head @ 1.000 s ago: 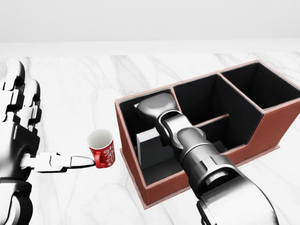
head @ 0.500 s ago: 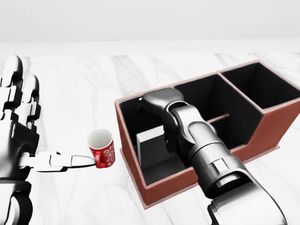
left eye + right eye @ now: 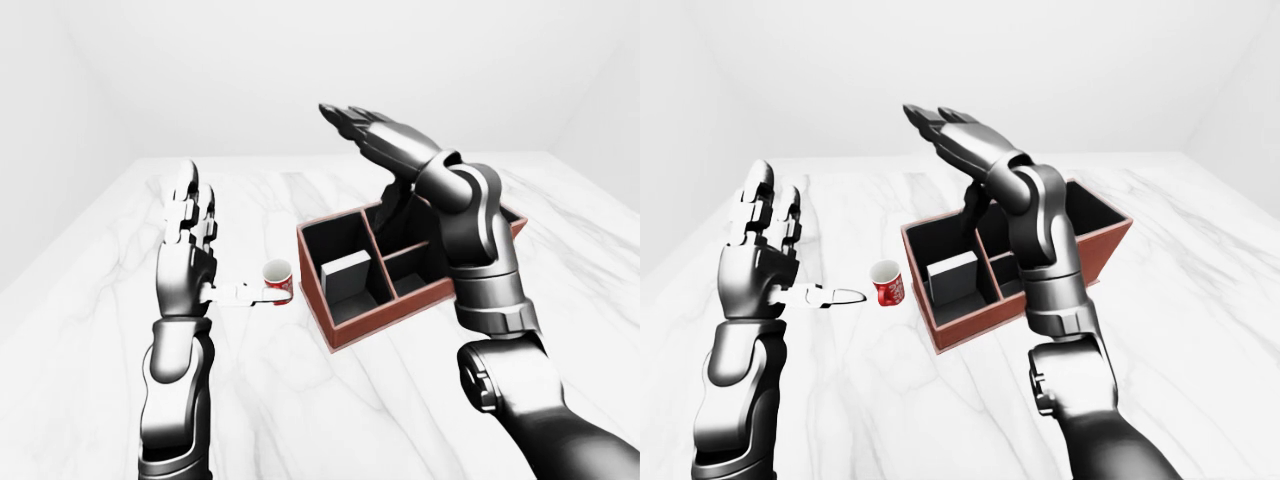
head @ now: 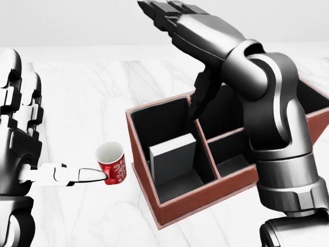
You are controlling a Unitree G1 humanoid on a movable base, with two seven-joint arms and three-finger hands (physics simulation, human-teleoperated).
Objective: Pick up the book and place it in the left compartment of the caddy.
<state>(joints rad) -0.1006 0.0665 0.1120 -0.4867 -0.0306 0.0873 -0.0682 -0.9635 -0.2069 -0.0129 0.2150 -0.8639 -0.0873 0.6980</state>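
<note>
Book in left compartment of caddy, both hands released.

Left hand [image 4: 20, 128] at left edge, fingers [image 4: 18, 87] spread upright, thumb tip near red mug [image 4: 112, 163] on marble surface [image 4: 92, 98]. Book [image 4: 174, 157] standing upright, leaning slightly, in leftmost compartment of brown caddy [image 4: 169, 206], toward surface's right side. Right hand [image 4: 180, 18] raised above caddy, fingers extended, gripping nothing, clear of book.
</note>
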